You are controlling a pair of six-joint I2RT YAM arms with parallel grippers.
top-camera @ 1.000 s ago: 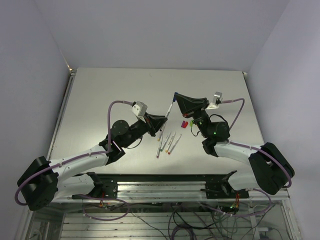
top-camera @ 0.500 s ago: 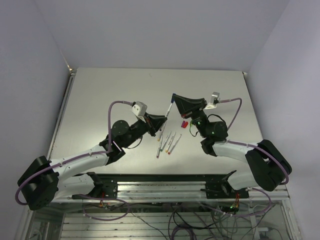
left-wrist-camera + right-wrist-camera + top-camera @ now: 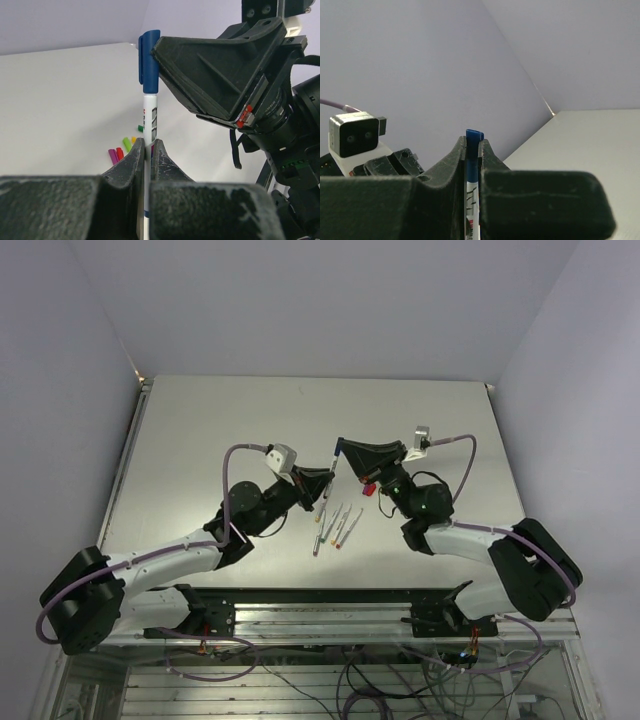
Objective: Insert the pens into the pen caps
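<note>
The right gripper (image 3: 472,145) has edged leftward above the table (image 3: 200,440), clamped on the blue cap (image 3: 148,62); the left gripper (image 3: 148,146) pinches the pen (image 3: 150,115), bracing it so the cap seats.

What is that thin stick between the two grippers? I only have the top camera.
Observer: A pen with a blue cap on its top end. The left wrist view shows the left gripper shut on its white barrel.
Operator: Who holds the cap?
Observer: In the right wrist view, the right gripper is shut on the cap, with the printed barrel below it.
Operator: Any other caps around?
Observer: The left wrist view shows at least five loose caps, magenta, red, light green, yellow and dark green, lying close together on the table behind the pen.
</note>
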